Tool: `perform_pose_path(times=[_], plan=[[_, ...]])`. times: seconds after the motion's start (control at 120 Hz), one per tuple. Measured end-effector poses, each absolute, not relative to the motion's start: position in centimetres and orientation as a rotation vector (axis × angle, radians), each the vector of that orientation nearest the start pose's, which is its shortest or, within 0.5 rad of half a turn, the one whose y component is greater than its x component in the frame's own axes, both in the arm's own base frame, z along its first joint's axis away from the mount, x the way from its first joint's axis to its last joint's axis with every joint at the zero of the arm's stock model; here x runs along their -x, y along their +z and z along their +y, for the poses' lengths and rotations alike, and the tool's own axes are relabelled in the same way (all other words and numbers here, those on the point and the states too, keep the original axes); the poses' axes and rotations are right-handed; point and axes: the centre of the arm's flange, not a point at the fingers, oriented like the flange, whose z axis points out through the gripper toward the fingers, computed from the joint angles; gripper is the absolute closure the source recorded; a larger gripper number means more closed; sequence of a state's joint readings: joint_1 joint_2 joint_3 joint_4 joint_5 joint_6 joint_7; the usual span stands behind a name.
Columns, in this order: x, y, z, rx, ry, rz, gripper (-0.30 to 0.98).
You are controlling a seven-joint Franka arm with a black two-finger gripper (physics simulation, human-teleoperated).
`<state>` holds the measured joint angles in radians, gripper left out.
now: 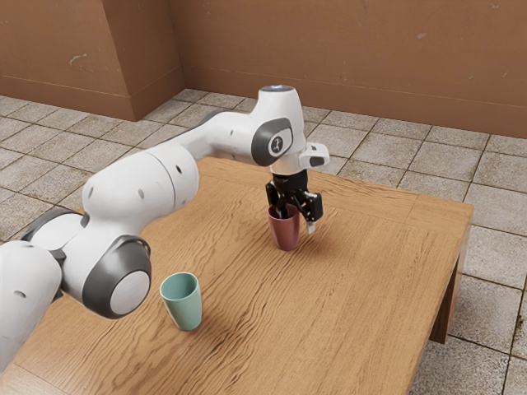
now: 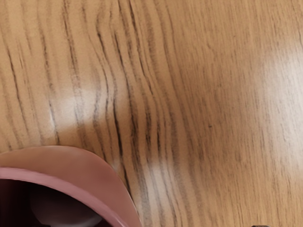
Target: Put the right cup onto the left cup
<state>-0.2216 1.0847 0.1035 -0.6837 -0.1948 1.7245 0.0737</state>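
The pink cup stands upright on the table, with my gripper right above it. The fingers are spread wide: one reaches down into the cup's mouth, and the other hangs outside it, on the exterior view's right. Nothing is clamped between them. In the wrist view, the pink cup shows its rim and dark inside, and dark bits of the gripper peek in at the lower edge. The teal cup is upright with its mouth up, apart from the pink one and closer to the arm's base.
Both cups share a wooden table, whose far edge runs behind the hand. My arm's links pass above the table on the exterior view's left, close to the teal cup. A tiled floor and brown walls lie beyond.
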Motion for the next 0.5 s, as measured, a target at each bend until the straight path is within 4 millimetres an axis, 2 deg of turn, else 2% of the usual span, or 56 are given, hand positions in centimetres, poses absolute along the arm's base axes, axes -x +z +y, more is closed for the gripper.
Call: perform_pose_path(times=[0.267, 0.5], plan=[[-77.95, 29.85, -14.84, 3.217, 0.086, 0.328, 0.59], [-77.96, 29.87, -14.67, 3.212, 0.088, 0.322, 0.74]])
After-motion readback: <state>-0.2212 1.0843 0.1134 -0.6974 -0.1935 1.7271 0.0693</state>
